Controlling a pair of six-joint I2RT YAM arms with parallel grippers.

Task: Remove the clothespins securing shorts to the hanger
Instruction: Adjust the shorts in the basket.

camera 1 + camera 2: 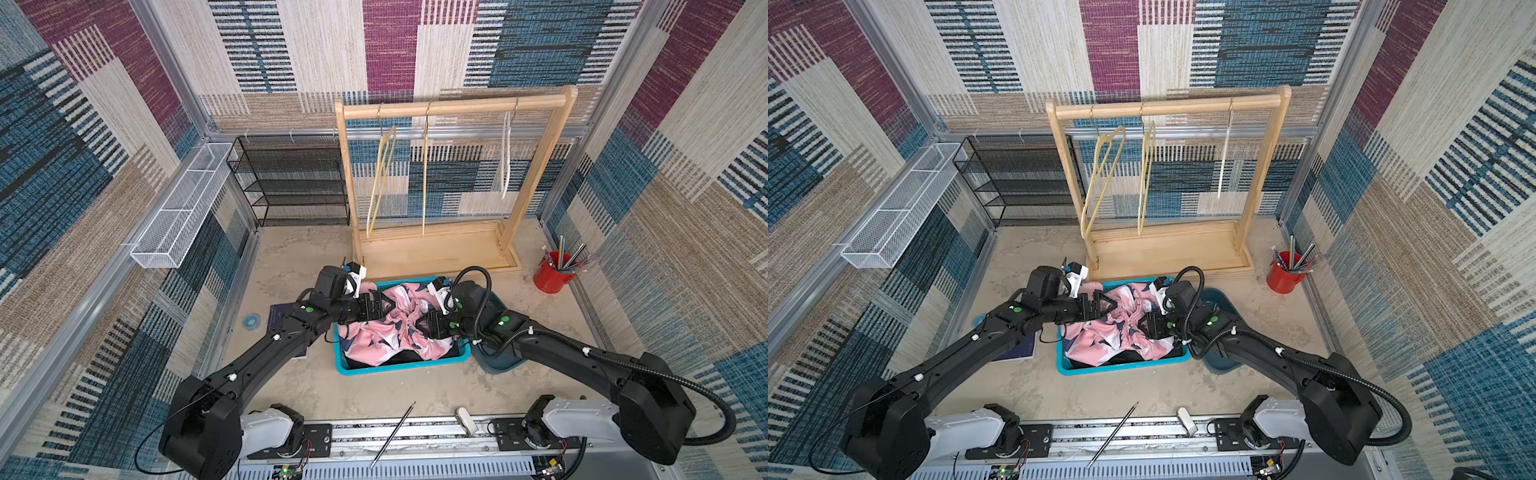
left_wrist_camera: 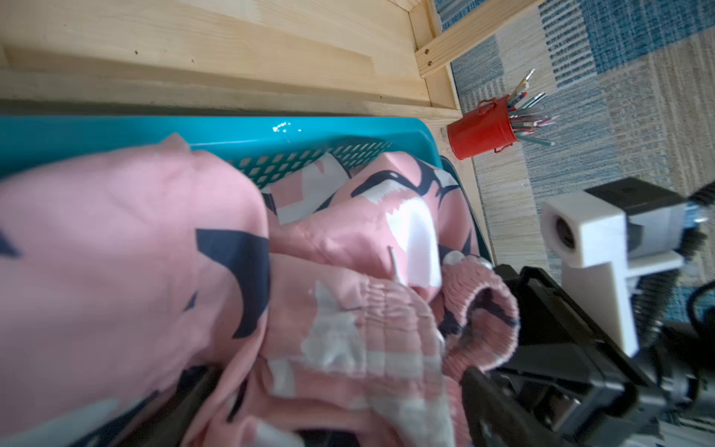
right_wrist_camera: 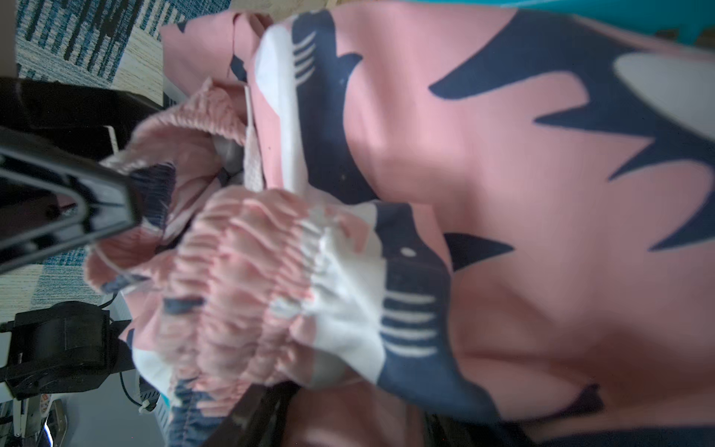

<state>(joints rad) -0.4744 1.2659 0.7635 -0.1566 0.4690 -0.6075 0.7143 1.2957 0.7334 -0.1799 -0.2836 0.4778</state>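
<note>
Hangers (image 1: 380, 178) on the wooden rack (image 1: 453, 106) behind the teal basket (image 1: 399, 368) all hang bare, so the unpinning step looks pretty much finished to me. The pink shorts (image 1: 390, 332) lie crumpled inside the basket, on top of some black fabric (image 1: 370, 362). As for the clothespins, I can't pick one out for sure in any view. A pale bit (image 3: 253, 170) sits by the waistband (image 3: 247, 247), but it could be a drawstring end.

Left end effector (image 1: 384, 305) hovers over the basket's left end, jaws spread wide, nothing in them. Right end effector (image 1: 422, 324) is over the basket's right half, jaws about halfway in and, as far as I can tell, not pinching the gathered waistband.

The shorts' long axis runs along the basket's length — waistband bunched near the middle, opening facing the right end effector, legs flopped toward the left end and front rim. Next move, I'd guess: check the folds for any peg left on.
</note>
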